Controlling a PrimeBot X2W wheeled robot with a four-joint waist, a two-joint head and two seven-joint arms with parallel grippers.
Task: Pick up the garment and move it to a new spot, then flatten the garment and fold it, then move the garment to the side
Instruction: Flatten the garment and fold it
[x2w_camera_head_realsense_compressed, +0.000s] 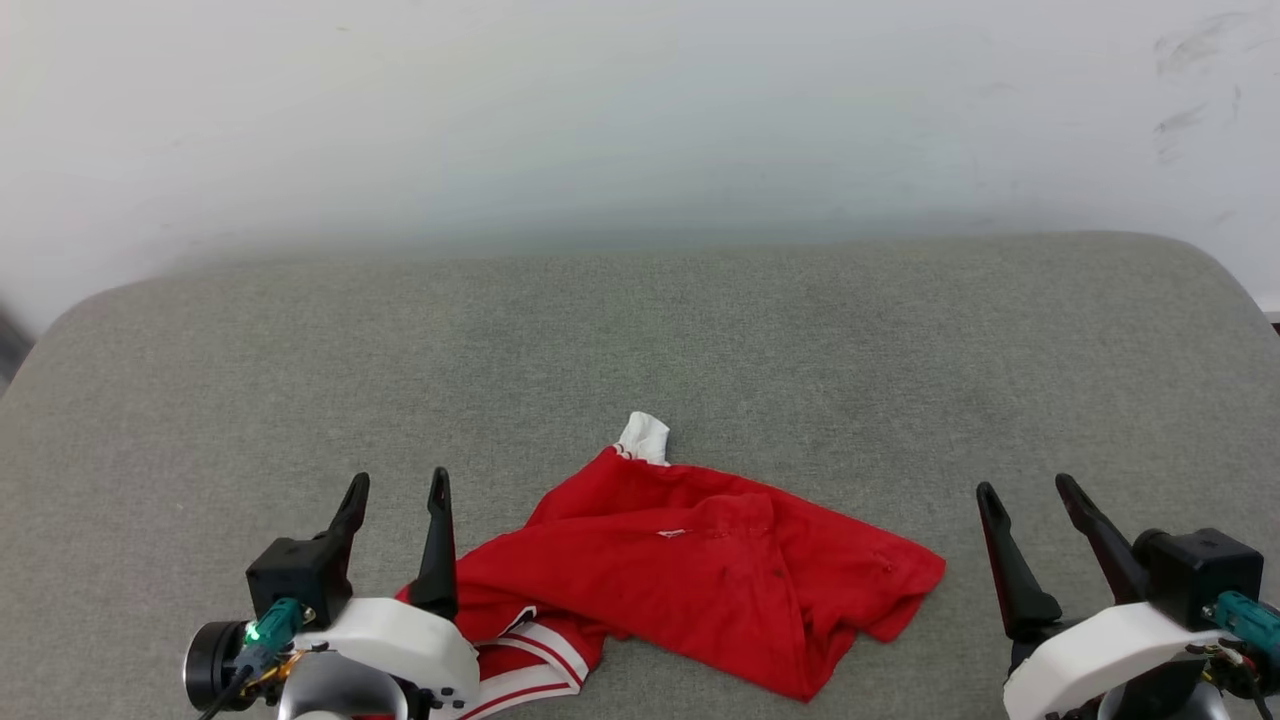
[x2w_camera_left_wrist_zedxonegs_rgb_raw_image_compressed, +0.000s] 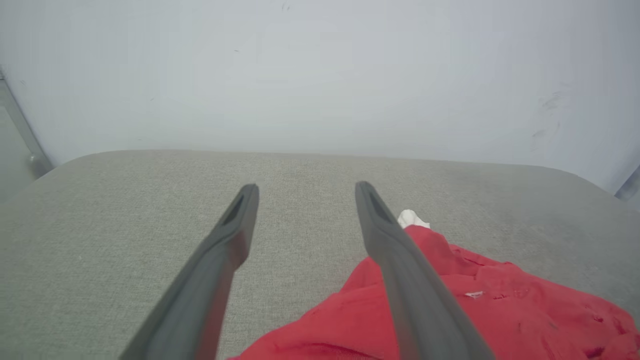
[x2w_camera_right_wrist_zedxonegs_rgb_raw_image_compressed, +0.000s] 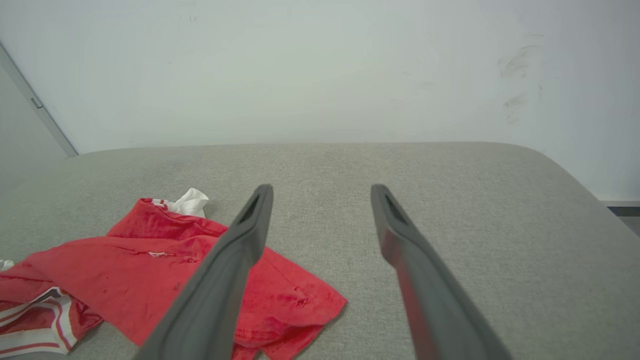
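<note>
At seven o'clock in the head view, my left gripper (x2w_camera_head_realsense_compressed: 398, 478) covers a corner of the red garment (x2w_camera_head_realsense_compressed: 700, 570), and the bottom edge cuts its striped trim (x2w_camera_head_realsense_compressed: 530, 665). The small white mark (x2w_camera_head_realsense_compressed: 672, 533) is too small to read. My right wrist view crops the cloth at eight o'clock.

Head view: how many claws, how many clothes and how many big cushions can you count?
Claws: 2, the left claw and the right claw, both open and empty
Clothes: 1, the red garment, lying crumpled
Cushions: 1, the grey cushion under it all
Total: 4
</note>
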